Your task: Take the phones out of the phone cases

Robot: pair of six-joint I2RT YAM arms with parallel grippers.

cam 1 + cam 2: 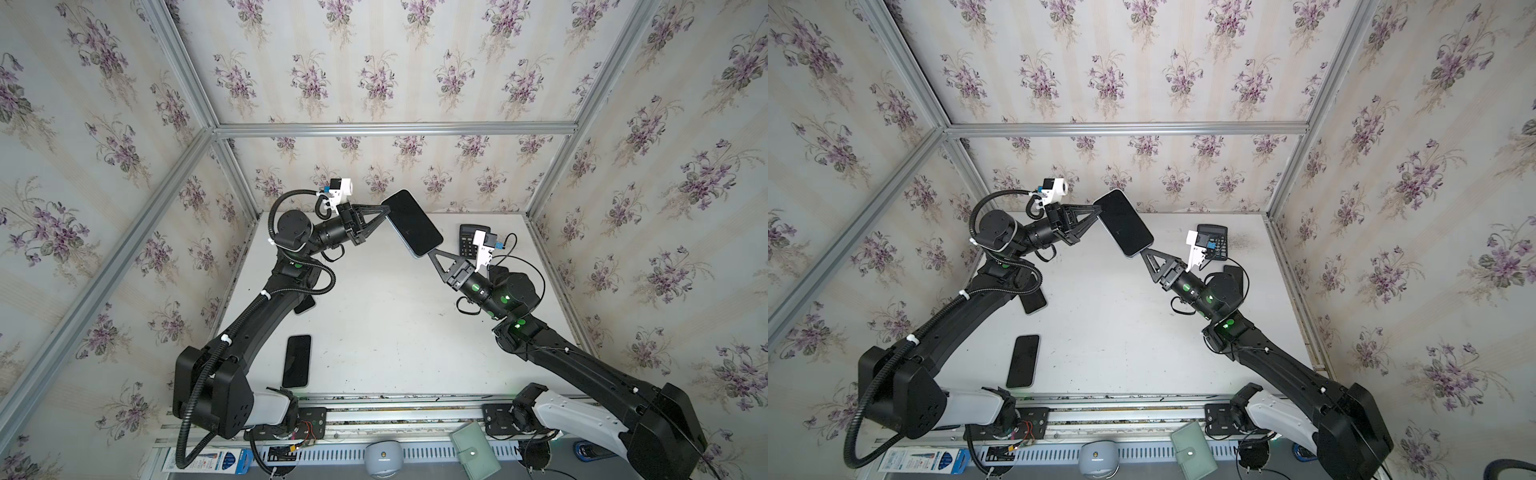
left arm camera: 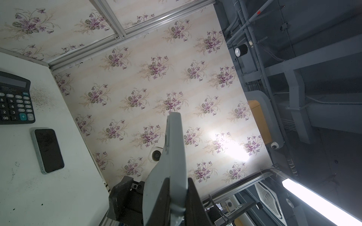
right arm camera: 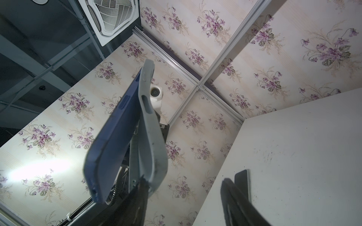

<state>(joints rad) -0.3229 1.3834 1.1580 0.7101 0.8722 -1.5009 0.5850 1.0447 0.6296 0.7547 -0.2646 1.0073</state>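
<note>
- The left pincer [image 1: 384, 212] is clamped shut on one end of the phone case [image 3: 151, 137] and holds it in the air above the counter's [image 1: 395, 332] far edge. This likely anchors the case so the other arm has something to work against.
- The phone [image 3: 113, 137] faces the camera with its dark screen in both top views. In the right wrist view its near end stands clear of the grey case while its far end sits inside, so I judge it about half out.
- The right pincer [image 1: 432, 252] stands open at that loose end. One finger [image 3: 140, 197] touches the case's corner, the other is well apart, and it grips nothing.
- Working aloft probably gives room to peel, away from the calculator [image 1: 471, 241] by the far right corner and the spare phone [image 1: 297, 360] near the front edge.
- With only the case clamped, the loosened phone could drop.
</note>
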